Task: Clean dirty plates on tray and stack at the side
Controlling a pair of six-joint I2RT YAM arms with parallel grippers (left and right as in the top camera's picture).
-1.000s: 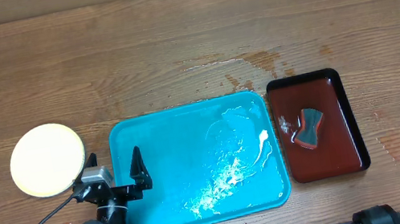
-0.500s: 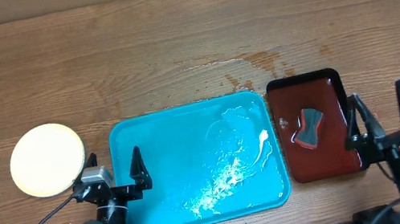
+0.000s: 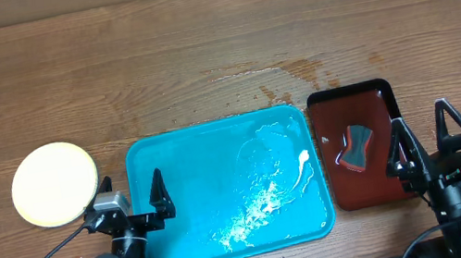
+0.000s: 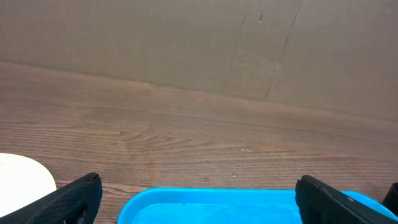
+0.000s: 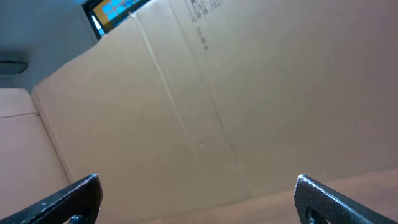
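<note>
Overhead: plates [image 3: 55,184], one pale disc showing, on table left of wet tray [image 3: 177,203]. Likely light, stiff, slick; grip rim. Left gripper [image 3: 131,189], right gripper [image 3: 420,121]: jaws spread, empty.

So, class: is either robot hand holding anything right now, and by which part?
Nothing is held. The left hand is open at the left rim of the blue tray, and the right hand is open beside the red tray.

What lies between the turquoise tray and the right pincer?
The dark red tray, holding a small grey object, sits between the turquoise tray and the right pincer; the overhead view shows it.
</note>
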